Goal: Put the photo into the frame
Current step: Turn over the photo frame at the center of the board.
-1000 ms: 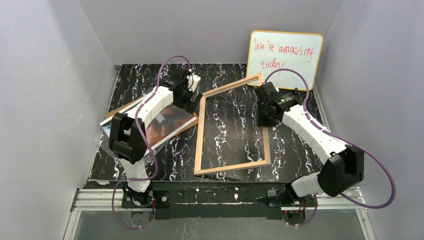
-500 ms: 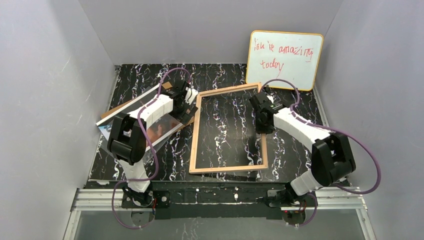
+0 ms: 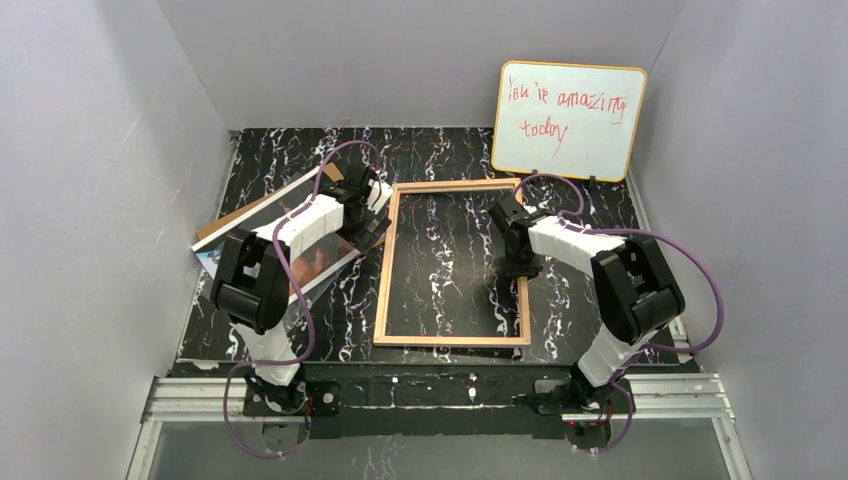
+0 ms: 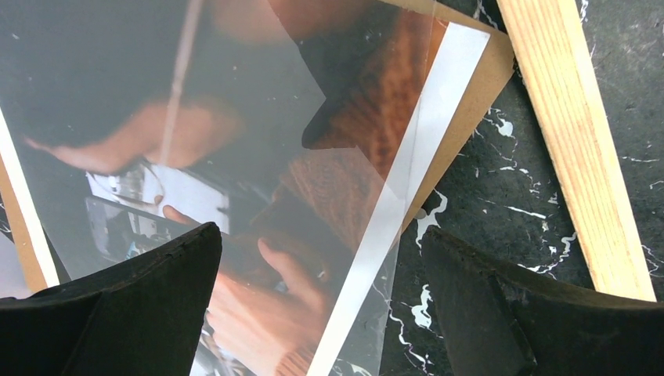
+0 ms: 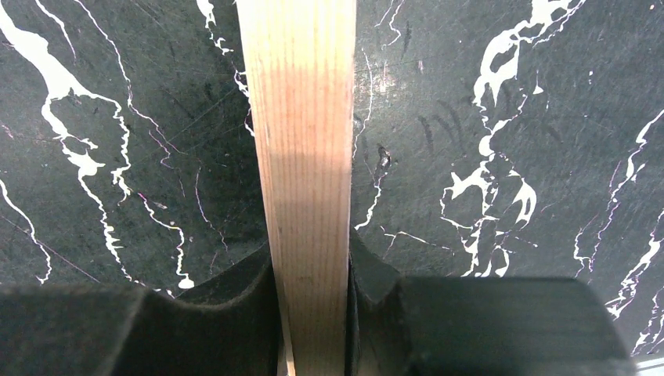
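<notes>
The frame (image 3: 383, 268) lies flat in the middle of the table, tan wood side up, the marble showing through its empty opening. My right gripper (image 3: 520, 262) is shut on the frame's right rail (image 5: 301, 157), one finger on each side of the wood. The photo (image 3: 318, 255), glossy with a white border, lies left of the frame on a brown backing board (image 3: 236, 214). In the left wrist view the photo (image 4: 235, 157) fills the left part and the frame's left rail (image 4: 571, 141) runs at the right. My left gripper (image 4: 321, 258) is open above the photo's right edge.
An orange-rimmed whiteboard (image 3: 568, 120) with red writing leans on the back wall at the right. Grey walls close in the black marble table (image 3: 450, 150) on three sides. Purple cables loop above both arms.
My right gripper has swung the frame from a tilted lie to square with the table and drawn it a little left. My left gripper has shifted slightly over the photo's right edge.
</notes>
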